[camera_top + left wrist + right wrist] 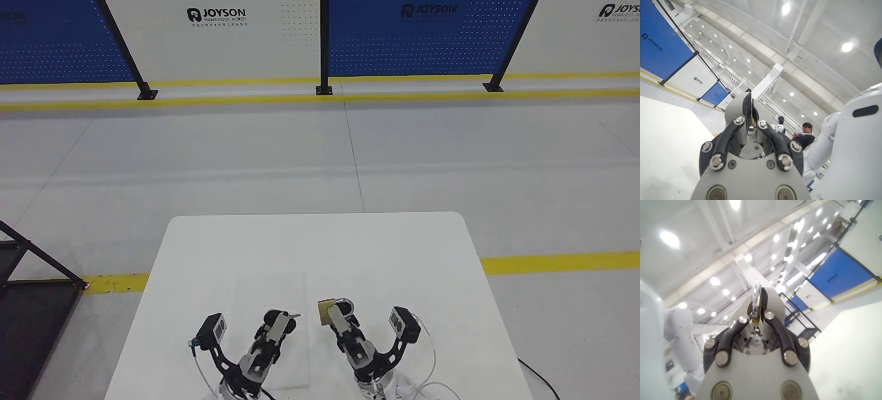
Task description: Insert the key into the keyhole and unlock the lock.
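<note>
Brass lock (pixel 755 319) in upturned right hand (pixel 758 297)

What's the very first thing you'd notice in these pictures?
Two robot claws sit close together near the front edge of the white table. The right claw pinches a brass padlock with a shiny silver loop. Right beside it, the left claw is squeezed shut on a thin key.
</note>
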